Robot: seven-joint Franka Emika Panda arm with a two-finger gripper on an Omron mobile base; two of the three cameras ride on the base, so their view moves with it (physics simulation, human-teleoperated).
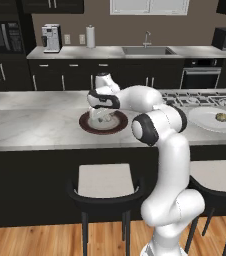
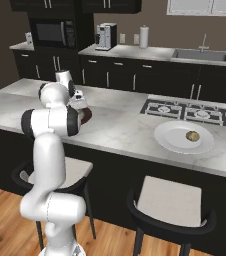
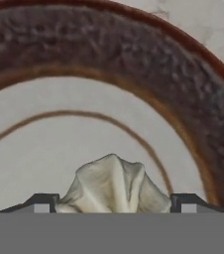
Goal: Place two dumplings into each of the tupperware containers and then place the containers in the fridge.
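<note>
Marble tabletop (image 1: 40, 122) runs across my left base view, and on it, left of centre, sits the brown-rimmed plate (image 1: 117, 125) with my claw (image 1: 101, 118) lowered into it. In the hand view I see the dumpling (image 3: 115, 186) on the plate's pale middle, standing between my two fingertips (image 3: 42, 202), one at each flank. The jaws are spread about as wide as the dumpling, and I cannot tell whether either pad touches it yet; I judge nothing is gripped.

Pleated and pale, it looks soft and light to me, the sort of thing that squashes or tears if pinched hard. Its folds rise to a ridge on top, so I would take it low across the plump body, pads square on both sides, and close gently until it only just holds. Its skin may be slick, and I think a grip too high on the pleats could let it slip out.

Further right in the left base view, a white plate (image 1: 210, 122) holds another dumpling (image 1: 221, 117), well apart from my claw. Beyond it lies the cooktop (image 1: 200, 97). From the right base view that plate (image 2: 170, 140) sits near the tabletop's front edge.
</note>
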